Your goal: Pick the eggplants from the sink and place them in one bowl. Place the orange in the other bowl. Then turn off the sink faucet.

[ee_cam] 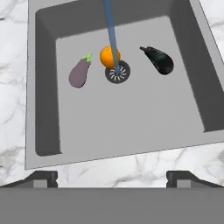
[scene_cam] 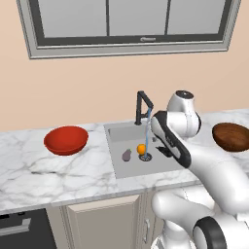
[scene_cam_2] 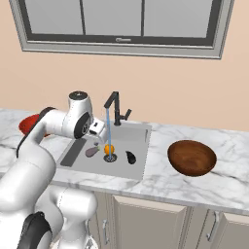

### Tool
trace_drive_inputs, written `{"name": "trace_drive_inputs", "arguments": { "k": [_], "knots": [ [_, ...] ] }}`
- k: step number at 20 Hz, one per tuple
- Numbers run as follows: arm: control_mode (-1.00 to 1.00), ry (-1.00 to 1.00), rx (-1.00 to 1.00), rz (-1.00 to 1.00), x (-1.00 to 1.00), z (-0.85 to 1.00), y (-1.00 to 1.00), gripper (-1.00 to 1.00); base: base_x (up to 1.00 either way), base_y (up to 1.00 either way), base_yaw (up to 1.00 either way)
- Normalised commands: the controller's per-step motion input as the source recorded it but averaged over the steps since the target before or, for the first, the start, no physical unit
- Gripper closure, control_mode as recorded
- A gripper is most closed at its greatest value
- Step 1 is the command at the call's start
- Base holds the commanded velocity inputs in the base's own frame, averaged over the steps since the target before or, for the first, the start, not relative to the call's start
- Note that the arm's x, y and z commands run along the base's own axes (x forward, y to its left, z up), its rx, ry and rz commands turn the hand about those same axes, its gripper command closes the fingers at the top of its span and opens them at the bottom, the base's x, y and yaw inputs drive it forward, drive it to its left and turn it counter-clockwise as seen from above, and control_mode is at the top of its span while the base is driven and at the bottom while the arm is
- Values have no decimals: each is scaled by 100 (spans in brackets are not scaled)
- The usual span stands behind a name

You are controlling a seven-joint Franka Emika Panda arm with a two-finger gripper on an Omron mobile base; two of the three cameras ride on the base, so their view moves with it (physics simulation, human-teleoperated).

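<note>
sink (ee_cam: 43, 109) holds both eggplants (ee_cam: 79, 73) and orange (ee_cam: 109, 56) by the drain; both bowls (scene_cam: 66, 140) empty on marble tabletop (scene_cam: 44, 180); hand (ee_cam: 112, 178) released.

Premises: a rendered domestic kitchen.

A grey steel sink (scene_cam: 127, 135) is set into a white marble counter (scene_cam: 58, 170), with a black faucet (scene_cam: 142, 108) running water into it. Beige cabinet doors (scene_cam_2: 146, 219) stand below the counter, and a grey-framed window (scene_cam: 126, 24) sits in the peach wall above (produce lies in the basin, bowls on the counter).
</note>
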Motion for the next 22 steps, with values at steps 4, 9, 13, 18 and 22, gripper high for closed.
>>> {"name": "trace_drive_inputs", "arguments": {
  "k": [4,9,13,18,22],
  "knots": [
    [-100,0,1,-18,35,-47,1,-100,0,0,0],
    [-100,0,0,-19,36,-39,0,-100,0,0,0],
    [-100,0,0,-17,35,-34,0,-100,0,0,0],
    [-100,1,1,-12,43,-27,0,-100,0,0,0],
    [-100,1,3,-8,49,-28,0,-100,0,0,0]
  ]
}}
